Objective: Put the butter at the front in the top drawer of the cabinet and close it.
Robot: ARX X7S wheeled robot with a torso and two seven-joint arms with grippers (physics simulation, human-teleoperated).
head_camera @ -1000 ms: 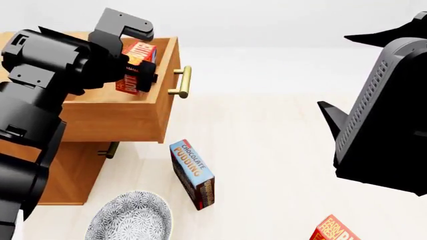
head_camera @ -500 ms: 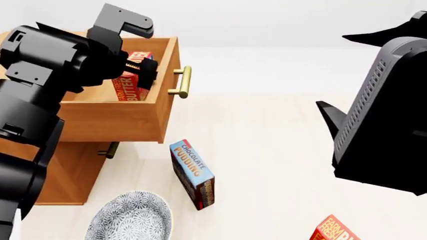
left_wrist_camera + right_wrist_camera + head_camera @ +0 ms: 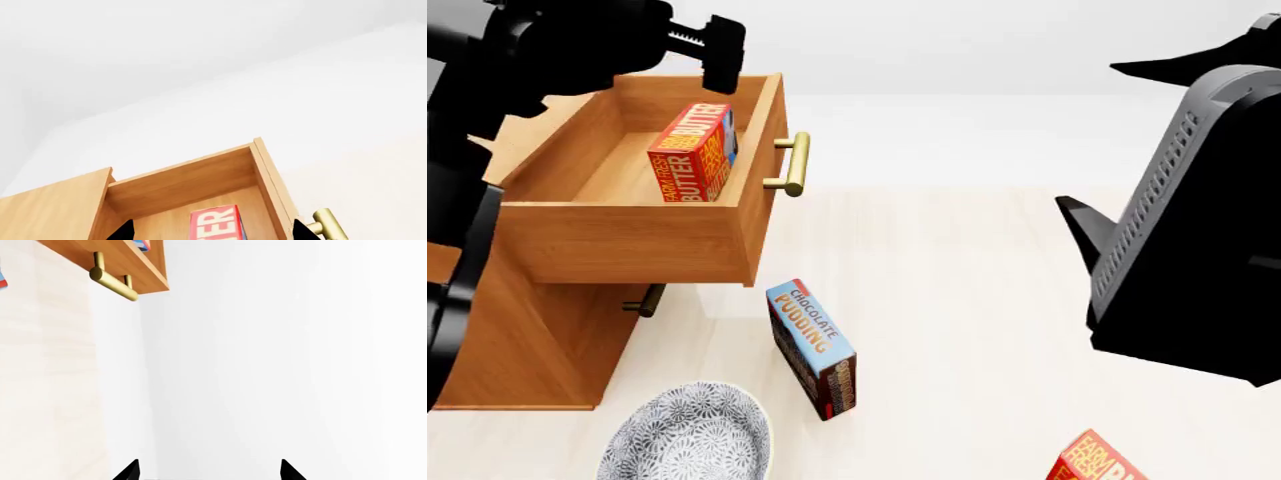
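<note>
The butter (image 3: 693,153) is seen inside the top drawer (image 3: 627,235), standing on its edge near the drawer front, free of any claw. The top drawer is pulled well out of the cabinet (image 3: 541,345); its brass handle (image 3: 793,164) is in full view. The left gripper (image 3: 701,45) is held above the drawer's far side, fingers spread and nothing pinched; in the left wrist view both fingertips (image 3: 124,231) are seen apart, either side of the butter (image 3: 217,223). The right gripper (image 3: 208,471) is held well away, tips apart, empty. A chocolate pudding box (image 3: 811,346) is seen on the floor below the drawer, a patterned bowl (image 3: 687,438) near it, and a second butter box (image 3: 1094,460) at the lower edge.
</note>
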